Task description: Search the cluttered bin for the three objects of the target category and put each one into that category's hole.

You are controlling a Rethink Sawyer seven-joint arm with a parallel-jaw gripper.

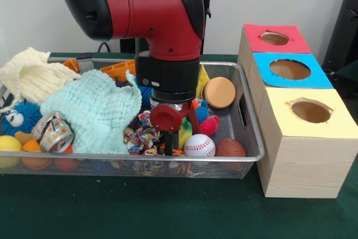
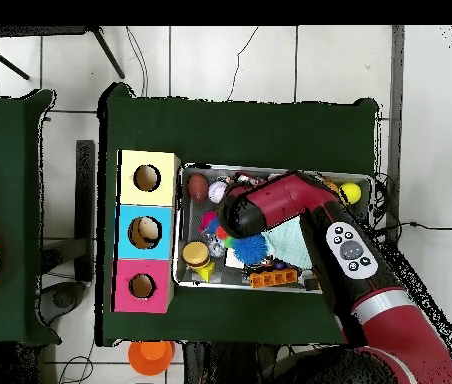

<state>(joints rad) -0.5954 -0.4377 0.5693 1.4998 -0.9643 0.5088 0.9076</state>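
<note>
Filling the left two thirds of the front view, a wire mesh bin point(image 1: 246, 138) sits on the green bench point(image 1: 168, 211), heaped with clutter. At its left end lie a cream knitted cloth point(image 1: 28, 74), a blue fuzzy toy with googly eyes point(image 1: 19, 117), a yellow ball point(image 1: 8, 144) and a crushed can point(image 1: 54, 132); its print is too small to read. A pale mint cloth point(image 1: 95, 107) spreads over the middle-left of the pile, with an orange plastic piece point(image 1: 118, 69) behind it.

At centre the red and black arm point(image 1: 162, 15) comes down into the bin and blocks what lies behind it. The jaws point(image 1: 169, 141) reach into a tangle of multicoloured rope toy point(image 1: 140, 135); whether they are spread or pinching anything cannot be told.

Right of them lie a baseball point(image 1: 199, 145), a brown ball point(image 1: 230, 148), a pink fuzzy ball point(image 1: 209, 124) and a round wooden disc point(image 1: 219, 92) leaning near the bin's far right corner.

At the frame's right stands a wooden box point(image 1: 305, 166) just beside the bin, topped with a red hole point(image 1: 274, 38), a blue hole point(image 1: 290, 69) and a yellow hole point(image 1: 310, 110). In the overhead view something pale shows inside the blue one.
</note>
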